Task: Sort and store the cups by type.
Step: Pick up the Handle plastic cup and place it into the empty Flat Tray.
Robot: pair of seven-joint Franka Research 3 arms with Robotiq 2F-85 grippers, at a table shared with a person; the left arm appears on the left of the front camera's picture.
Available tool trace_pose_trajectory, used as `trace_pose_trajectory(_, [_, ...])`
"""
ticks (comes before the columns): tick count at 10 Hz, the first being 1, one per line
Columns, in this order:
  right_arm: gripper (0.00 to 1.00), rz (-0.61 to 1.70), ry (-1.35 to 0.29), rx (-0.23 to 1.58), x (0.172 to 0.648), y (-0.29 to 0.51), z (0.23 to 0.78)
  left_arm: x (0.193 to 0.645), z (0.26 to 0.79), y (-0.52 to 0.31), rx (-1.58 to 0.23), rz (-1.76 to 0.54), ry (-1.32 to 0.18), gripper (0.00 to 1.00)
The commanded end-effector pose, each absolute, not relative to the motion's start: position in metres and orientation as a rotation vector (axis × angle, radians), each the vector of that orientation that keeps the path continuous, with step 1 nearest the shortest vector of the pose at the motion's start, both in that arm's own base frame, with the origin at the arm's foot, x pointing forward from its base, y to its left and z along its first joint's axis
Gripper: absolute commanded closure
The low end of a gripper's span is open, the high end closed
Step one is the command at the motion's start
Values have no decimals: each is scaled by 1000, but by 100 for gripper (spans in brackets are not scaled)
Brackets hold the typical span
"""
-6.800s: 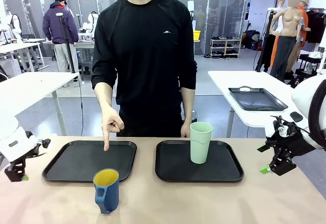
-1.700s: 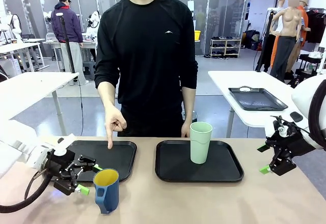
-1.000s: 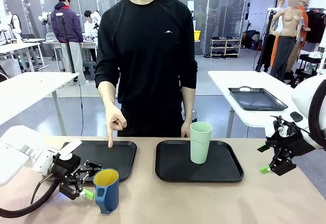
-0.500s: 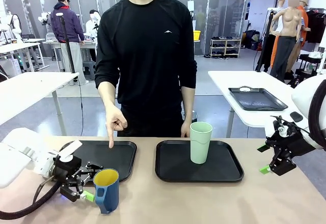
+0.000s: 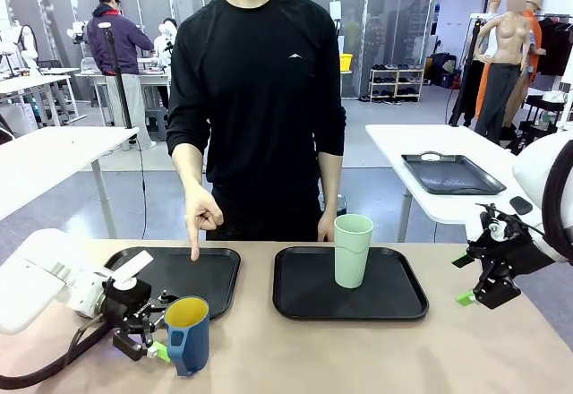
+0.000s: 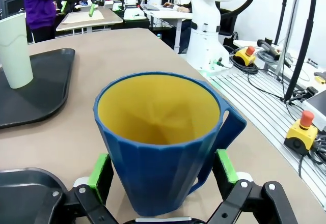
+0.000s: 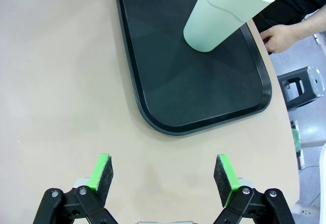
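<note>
In front of the left tray (image 5: 215, 273), the left gripper (image 6: 163, 169) straddles the blue cup (image 5: 188, 338), jaws wide apart; I'd squeeze its body evenly, clear of the handle (image 6: 232, 132)

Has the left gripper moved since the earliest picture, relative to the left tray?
Yes. The left gripper has travelled rightward, from beyond the left tray's left rim to in front of it, and stands open around the blue cup.

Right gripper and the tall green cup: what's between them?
Right wrist view: only bare table, then the black tray that the green cup stands on. The right gripper is open.
</note>
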State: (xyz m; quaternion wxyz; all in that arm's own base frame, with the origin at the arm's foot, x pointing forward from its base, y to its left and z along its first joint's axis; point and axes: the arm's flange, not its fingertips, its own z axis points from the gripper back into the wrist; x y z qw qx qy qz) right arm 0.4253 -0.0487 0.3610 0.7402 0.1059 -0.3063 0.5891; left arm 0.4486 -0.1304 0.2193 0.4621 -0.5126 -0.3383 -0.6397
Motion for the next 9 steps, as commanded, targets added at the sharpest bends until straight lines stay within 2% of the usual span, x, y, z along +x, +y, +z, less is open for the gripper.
trace_pose_trajectory(1, [0, 1297, -667, 234, 426, -48, 362, 457, 215, -139, -1275, -1566, -859, 0])
trace_pose_trajectory(9, [0, 1297, -667, 234, 426, -48, 362, 461, 206, -162, -1340, -1597, -840, 0])
